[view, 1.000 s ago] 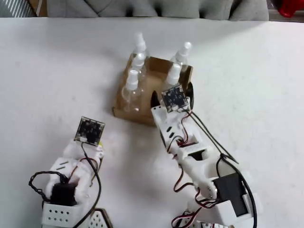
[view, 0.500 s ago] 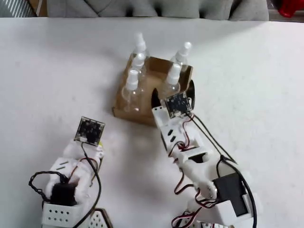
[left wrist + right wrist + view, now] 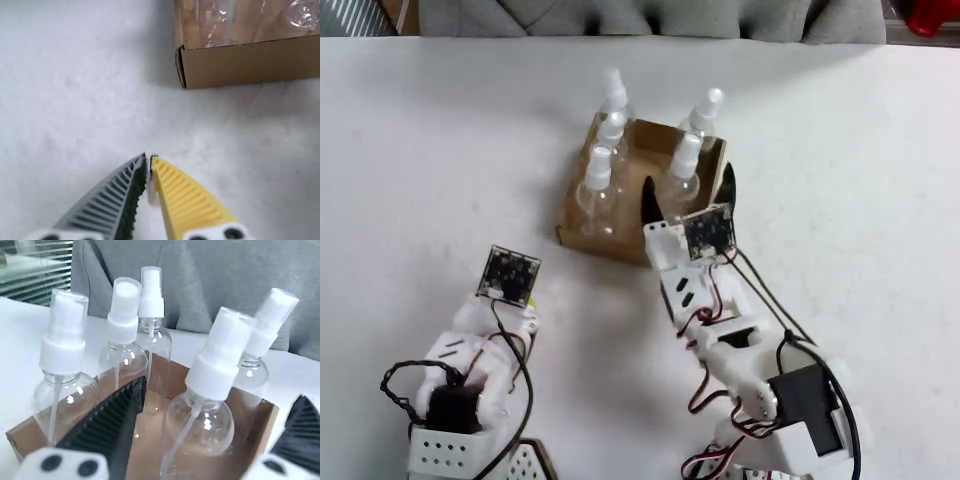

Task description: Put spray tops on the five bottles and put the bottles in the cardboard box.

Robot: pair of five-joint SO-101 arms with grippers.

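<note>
Five topped bottles (image 3: pixel 597 190) stand in the box (image 3: pixel 595 243). Right gripper (image 3: pixel 686 198) gapes at its near wall; left gripper (image 3: pixel 149 162) is closed. Task seems done; next, withdraw.

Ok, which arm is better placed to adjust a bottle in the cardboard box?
Right, probably: right gripper open at the cardboard box, bottles just ahead; left gripper shut over the table, short of it.

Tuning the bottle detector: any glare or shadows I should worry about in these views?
Right wrist view: small bright glints on the clear bottles, no washed-out patches. High view: the white spray tops barely stand out from the white table. Left wrist view: a soft shadow on the table beside the cardboard box, no glare.
</note>
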